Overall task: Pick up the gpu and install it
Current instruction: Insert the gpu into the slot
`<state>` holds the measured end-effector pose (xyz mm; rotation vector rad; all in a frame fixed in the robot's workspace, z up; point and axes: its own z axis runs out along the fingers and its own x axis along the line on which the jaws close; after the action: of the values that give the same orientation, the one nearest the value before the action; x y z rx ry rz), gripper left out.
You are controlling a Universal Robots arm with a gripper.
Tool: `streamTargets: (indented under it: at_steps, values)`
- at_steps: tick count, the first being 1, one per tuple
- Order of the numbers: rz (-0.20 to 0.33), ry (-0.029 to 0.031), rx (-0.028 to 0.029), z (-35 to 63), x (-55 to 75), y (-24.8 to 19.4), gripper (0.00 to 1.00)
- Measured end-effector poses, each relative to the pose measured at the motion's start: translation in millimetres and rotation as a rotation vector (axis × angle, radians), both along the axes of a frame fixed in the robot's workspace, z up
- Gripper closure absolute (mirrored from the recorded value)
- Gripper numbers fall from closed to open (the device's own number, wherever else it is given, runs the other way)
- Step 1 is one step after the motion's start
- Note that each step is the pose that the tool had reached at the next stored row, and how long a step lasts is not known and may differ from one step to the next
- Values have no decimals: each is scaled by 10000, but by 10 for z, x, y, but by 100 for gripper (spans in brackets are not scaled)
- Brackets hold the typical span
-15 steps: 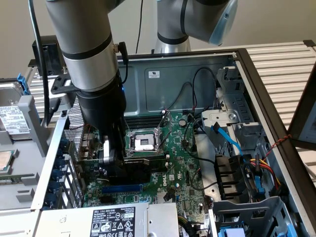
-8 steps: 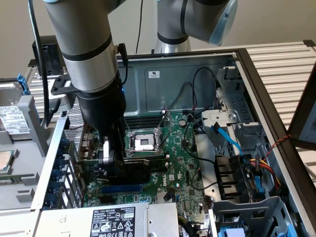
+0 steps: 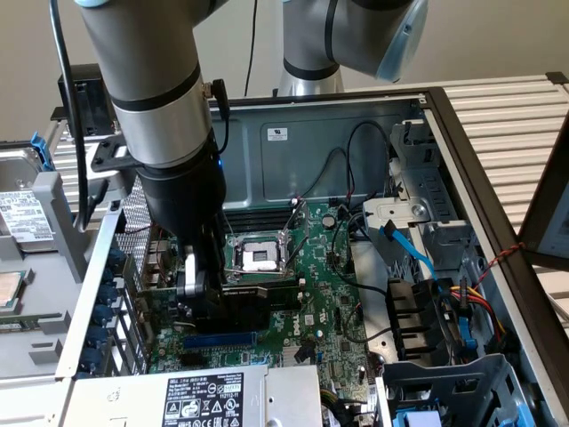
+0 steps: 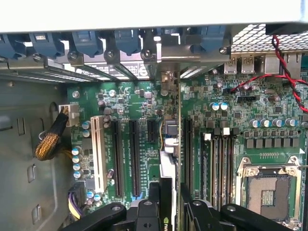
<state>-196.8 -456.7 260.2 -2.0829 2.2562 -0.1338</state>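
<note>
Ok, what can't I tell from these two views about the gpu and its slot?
- Exterior view: the gripper, shut on the gpu, and the arm hide the card's bracket end and lower edge.
- Wrist view: the gpu is seen edge-on and covers the slot beneath it, so whether it is seated cannot be told.
- Wrist view: the fingers are cut off by the picture's edge.

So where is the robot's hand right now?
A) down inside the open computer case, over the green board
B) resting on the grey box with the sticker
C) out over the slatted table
A: the hand is down inside the case, gripping the gpu on edge over the green motherboard.
</note>
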Motion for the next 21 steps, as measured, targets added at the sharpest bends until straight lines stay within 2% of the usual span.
streamTargets:
  at_steps: [21]
  values:
    - [9, 4, 0, -37, -1, 4, 73]
